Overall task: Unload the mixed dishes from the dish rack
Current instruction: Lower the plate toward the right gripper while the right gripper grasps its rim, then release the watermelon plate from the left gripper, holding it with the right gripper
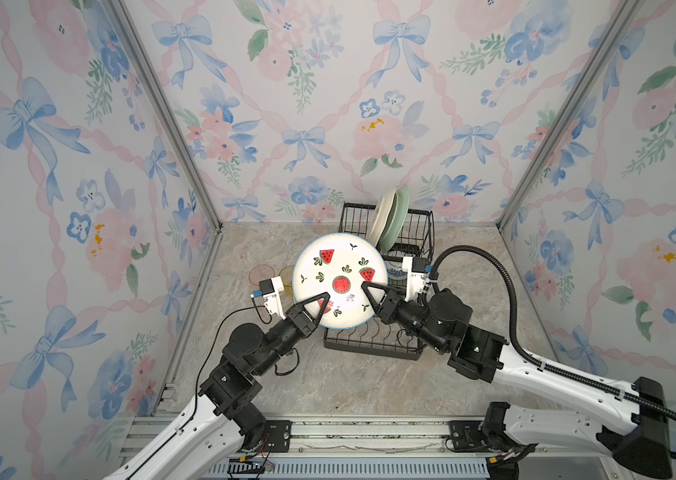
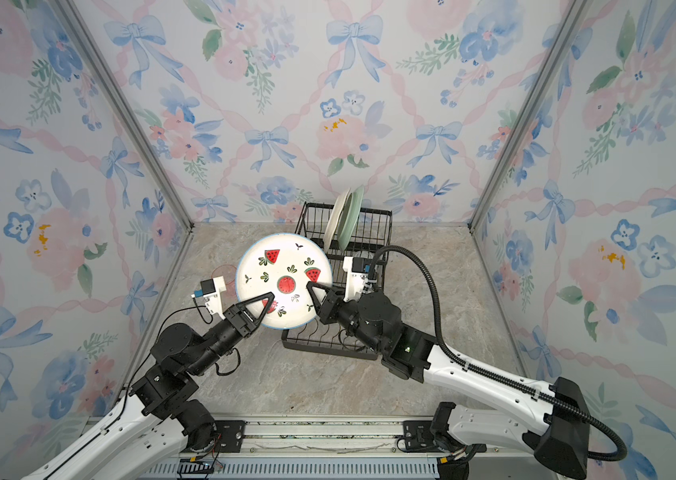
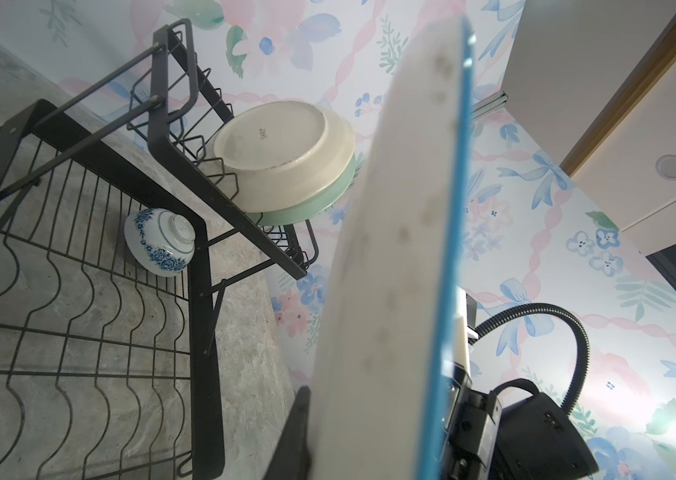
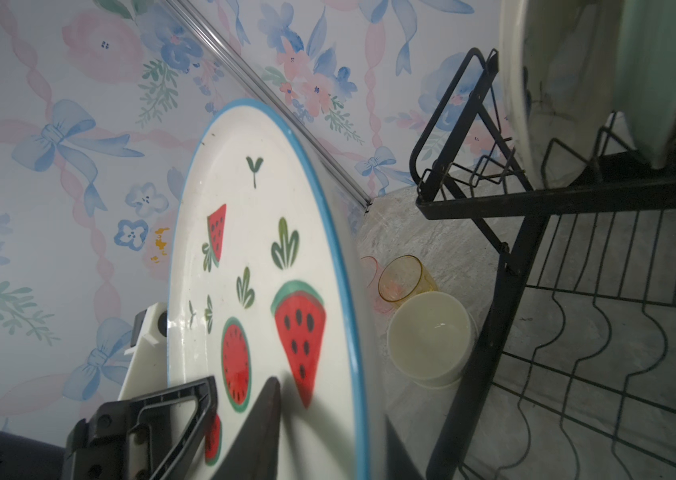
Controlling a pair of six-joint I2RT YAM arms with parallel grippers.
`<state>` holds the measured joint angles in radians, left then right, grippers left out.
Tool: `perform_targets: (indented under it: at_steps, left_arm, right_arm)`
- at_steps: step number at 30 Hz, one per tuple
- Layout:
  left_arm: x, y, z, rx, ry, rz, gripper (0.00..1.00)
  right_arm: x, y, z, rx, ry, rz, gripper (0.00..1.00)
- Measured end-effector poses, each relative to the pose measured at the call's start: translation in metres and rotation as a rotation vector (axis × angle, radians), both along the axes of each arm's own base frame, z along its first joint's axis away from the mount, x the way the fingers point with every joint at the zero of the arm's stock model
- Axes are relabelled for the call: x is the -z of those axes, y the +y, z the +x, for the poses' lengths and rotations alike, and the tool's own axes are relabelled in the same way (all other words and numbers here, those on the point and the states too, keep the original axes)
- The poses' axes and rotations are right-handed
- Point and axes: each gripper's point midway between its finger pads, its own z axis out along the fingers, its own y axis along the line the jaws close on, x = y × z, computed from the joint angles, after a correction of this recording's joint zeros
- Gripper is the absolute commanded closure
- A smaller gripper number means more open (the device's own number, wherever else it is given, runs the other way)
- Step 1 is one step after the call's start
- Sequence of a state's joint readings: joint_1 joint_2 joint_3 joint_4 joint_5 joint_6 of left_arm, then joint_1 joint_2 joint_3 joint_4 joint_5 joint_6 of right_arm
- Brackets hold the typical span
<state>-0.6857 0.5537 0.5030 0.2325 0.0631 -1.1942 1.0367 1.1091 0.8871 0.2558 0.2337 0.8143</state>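
Together the left hand (image 1: 325, 297) and right hand (image 1: 365, 286) clamp the white, blue-rimmed watermelon-print plate (image 1: 340, 257).

Lab booth, wallpapered aluminium frame (image 1: 166, 112)

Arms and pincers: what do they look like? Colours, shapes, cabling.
Left arm and right arm: white shell links, black joints. Left pincer and right pincer: black open-triangle fingers. White camera mount with a blue part by each wrist. Thin black cable on the left, thick corrugated black hose on the right.
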Motion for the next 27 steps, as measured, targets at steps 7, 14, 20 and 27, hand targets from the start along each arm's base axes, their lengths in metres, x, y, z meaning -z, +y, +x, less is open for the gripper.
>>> perform_targets:
  at_steps: [7, 14, 20, 27]
  left_arm:
    - [-0.013, -0.003, -0.001, 0.029, -0.021, -0.079, 1.0]
    - [-0.005, -0.009, 0.006, 0.044, 0.007, -0.079, 1.0]
    - [0.002, -0.014, 0.009, 0.064, 0.027, -0.07, 0.92]
    - [0.02, -0.02, 0.019, 0.059, 0.04, 0.0, 0.67]
  right_arm:
    - [-0.027, -0.006, -0.002, 0.009, 0.013, 0.147, 1.0]
    - [-0.02, -0.012, 0.002, 0.049, 0.028, 0.149, 1.0]
    - [-0.013, -0.019, 0.003, 0.074, 0.043, 0.153, 1.0]
    - [-0.002, -0.025, 0.005, 0.105, 0.049, 0.11, 1.0]
